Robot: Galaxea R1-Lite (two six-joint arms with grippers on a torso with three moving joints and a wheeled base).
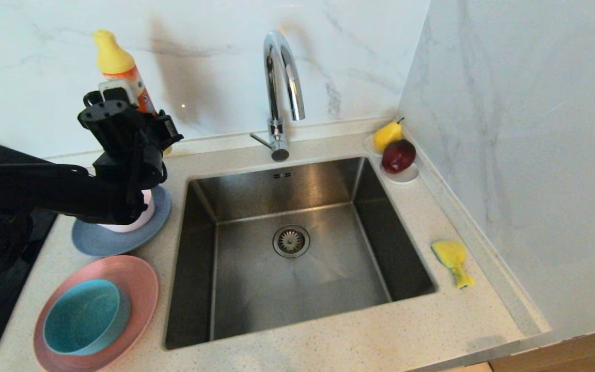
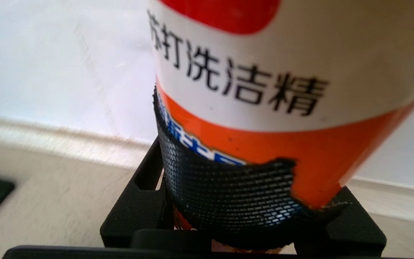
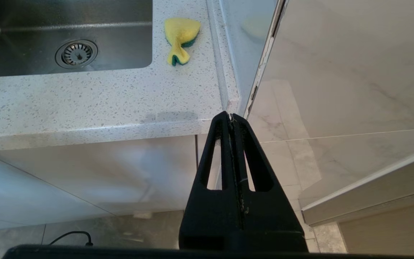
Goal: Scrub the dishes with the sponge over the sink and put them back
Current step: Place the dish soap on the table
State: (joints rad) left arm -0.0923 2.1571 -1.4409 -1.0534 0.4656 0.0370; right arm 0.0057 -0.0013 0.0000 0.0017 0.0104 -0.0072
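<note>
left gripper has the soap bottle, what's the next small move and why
Probably carry the soap bottle toward the sponge across the sink, or set it down. The left gripper is clamped on the bottle's lower half above the grey-blue plate, while the sponge lies untouched on the counter and no dish has been lifted.

Bright even daylight, glare on the tap (image 1: 283, 77), close bottle (image 2: 264, 108) blurred

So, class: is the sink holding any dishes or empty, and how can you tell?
Empty. The sink shows bare steel around the drain; the pink plate and grey-blue plate sit on the counter.
</note>
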